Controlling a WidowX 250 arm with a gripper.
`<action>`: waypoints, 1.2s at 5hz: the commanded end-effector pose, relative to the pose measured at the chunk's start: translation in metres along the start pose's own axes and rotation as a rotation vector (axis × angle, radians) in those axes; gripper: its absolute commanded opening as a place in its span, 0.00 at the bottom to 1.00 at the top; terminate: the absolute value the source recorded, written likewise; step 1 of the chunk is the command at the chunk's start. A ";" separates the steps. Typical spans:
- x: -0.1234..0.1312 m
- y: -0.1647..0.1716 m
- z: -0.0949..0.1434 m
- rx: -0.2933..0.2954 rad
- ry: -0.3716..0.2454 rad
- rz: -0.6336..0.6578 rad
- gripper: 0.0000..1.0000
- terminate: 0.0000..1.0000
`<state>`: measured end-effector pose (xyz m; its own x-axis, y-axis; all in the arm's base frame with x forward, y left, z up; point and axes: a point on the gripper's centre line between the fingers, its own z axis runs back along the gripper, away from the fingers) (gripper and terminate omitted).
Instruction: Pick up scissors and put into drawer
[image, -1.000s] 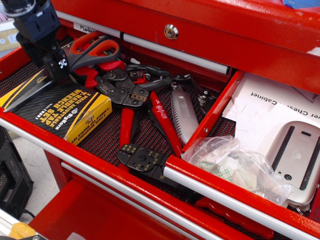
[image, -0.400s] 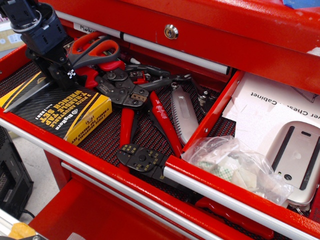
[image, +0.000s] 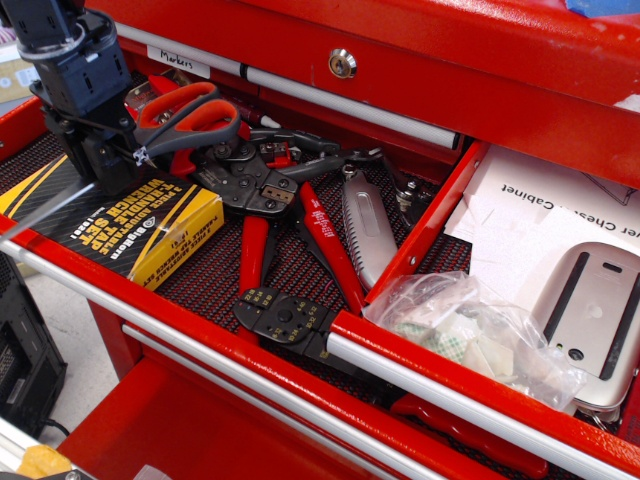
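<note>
Lifted since a second ago, the large silver-bladed scissors with dark grey, orange-lined handles (image: 170, 125) now hang tilted above the black-and-yellow wrench-set box (image: 120, 222), clenched near the pivot by the black gripper (image: 112, 160). To the right, the red paper-bottomed drawer (image: 530, 230) stands open, well apart.
</note>
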<state>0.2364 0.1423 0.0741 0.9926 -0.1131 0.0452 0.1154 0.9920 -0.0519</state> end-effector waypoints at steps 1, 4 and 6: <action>-0.003 -0.049 0.073 0.092 0.091 0.007 0.00 0.00; -0.017 -0.157 0.105 0.083 -0.115 -0.283 0.00 0.00; 0.021 -0.206 0.091 0.034 -0.043 -0.316 0.00 0.00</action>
<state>0.2283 -0.0683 0.1588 0.9083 -0.4161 0.0439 0.4170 0.9088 -0.0129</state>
